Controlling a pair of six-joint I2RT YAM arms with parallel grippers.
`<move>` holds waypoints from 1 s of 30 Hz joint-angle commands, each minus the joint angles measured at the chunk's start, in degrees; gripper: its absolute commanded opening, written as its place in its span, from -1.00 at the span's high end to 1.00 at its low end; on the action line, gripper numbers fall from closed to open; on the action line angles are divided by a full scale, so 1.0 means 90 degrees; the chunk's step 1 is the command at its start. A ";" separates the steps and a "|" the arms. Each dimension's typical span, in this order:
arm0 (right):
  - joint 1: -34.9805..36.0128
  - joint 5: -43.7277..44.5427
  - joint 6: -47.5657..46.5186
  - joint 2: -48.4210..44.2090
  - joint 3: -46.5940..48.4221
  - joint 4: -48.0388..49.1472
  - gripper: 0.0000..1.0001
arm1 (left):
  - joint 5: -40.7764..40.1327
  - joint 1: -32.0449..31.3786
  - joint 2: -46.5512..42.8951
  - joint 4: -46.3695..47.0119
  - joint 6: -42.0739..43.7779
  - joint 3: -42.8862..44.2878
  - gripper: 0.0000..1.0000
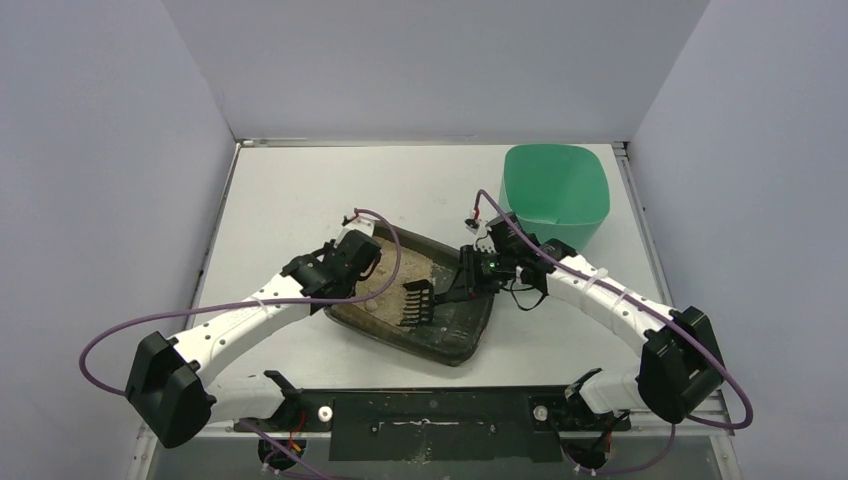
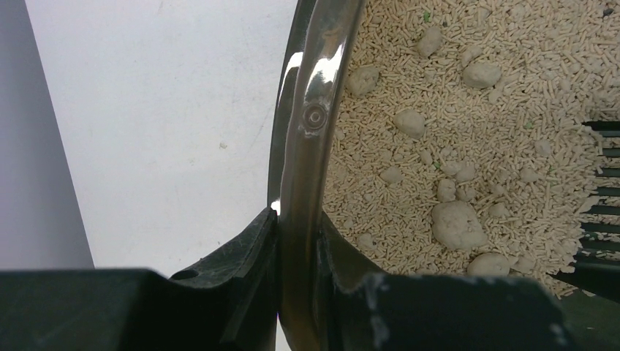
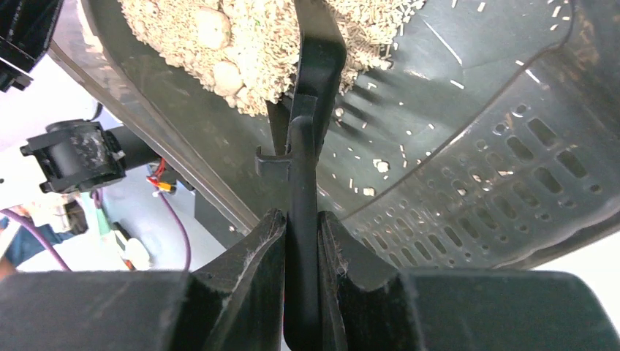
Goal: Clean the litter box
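Left pincer (image 2: 298,223) pinches the litter box (image 2: 314,88) rim, right pincer (image 3: 301,219) the scoop (image 3: 318,66); the box holds pellets (image 2: 497,95) and clumps (image 2: 457,223).

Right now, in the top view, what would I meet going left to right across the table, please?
Left gripper → scoop → right gripper → green bin; the litter box spans the first three.
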 commanded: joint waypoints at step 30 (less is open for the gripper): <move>0.1010 -0.0031 0.3140 0.1290 -0.1909 0.5988 1.00 | -0.0486 -0.0230 -0.0686 0.1012 0.0164 0.1124 1.00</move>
